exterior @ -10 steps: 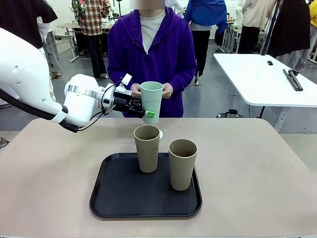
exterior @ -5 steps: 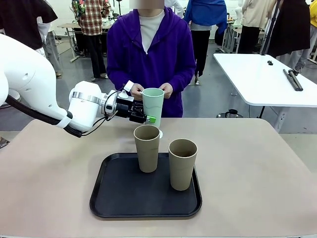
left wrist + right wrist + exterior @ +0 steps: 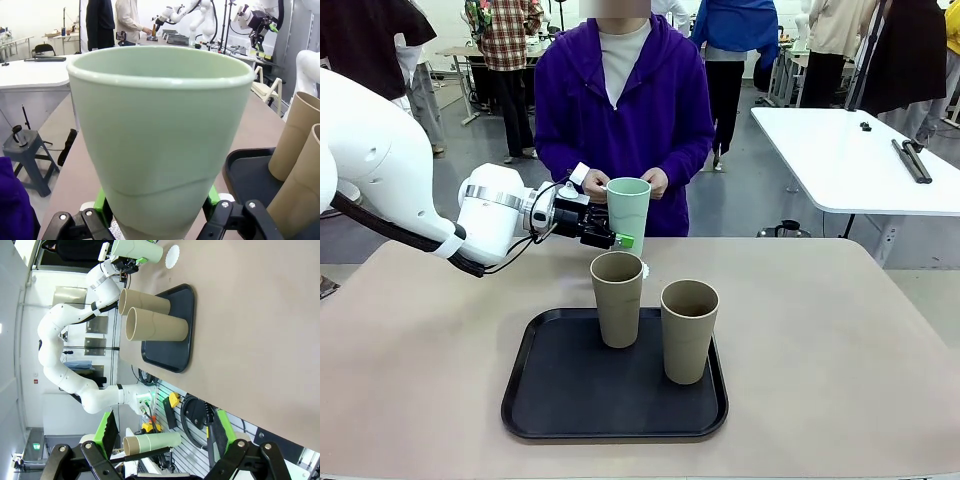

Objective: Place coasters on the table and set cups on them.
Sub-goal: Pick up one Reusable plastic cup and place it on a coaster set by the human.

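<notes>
Front view: the left gripper [image 3: 620, 238] pinches the mint green cup [image 3: 628, 208] low on its wall, upright over the far side of the table [image 3: 840, 330], in front of the person [image 3: 625, 110]. A taupe cup [image 3: 618, 298] and a second taupe cup [image 3: 689, 330] stand on the black tray [image 3: 550, 405].

Left wrist view: green pads [image 3: 100, 200] press both sides of the mint green cup.

Right wrist view: the right gripper [image 3: 162, 455] has its jaws spread, with nothing between them. A white coaster [image 3: 172, 256] lies on the table just beside the mint green cup's base.

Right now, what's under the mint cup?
A white coaster lies on the table just below the mint cup, which the left gripper holds. From the front, a taupe cup covers most of the coaster, so contact is unclear.
</notes>
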{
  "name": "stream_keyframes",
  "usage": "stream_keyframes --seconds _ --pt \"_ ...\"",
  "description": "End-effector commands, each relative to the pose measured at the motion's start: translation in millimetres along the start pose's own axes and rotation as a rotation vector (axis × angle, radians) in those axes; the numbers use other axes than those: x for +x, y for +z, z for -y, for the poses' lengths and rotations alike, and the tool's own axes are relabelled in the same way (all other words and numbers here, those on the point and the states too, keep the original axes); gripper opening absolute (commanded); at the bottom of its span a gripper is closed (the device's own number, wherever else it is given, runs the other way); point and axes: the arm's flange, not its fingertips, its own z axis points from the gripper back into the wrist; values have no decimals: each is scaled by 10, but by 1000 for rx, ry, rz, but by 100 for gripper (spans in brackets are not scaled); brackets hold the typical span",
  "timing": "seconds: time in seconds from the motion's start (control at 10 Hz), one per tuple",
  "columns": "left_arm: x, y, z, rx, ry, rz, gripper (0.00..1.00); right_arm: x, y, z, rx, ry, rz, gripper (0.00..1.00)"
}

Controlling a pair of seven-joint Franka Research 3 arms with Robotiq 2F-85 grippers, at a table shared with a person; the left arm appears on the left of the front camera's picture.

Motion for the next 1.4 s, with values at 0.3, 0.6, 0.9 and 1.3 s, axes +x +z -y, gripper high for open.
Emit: stream_keyframes --seconds 0.3,0.6,0.9,1.3 --pt "-72 -12 50 -3 -10 -39 84 9 -1 -3 12 3 2 100" --pt "-171 -31 81 -10 -12 -26 84 9 -1 -3 12 3 2 100" --pt "-250 -149 0 -36 -16 -28 84 9 -1 -3 12 3 2 100" --pt "-327 -183 -89 -29 -44 -50 84 9 -1 -3 12 3 2 100"
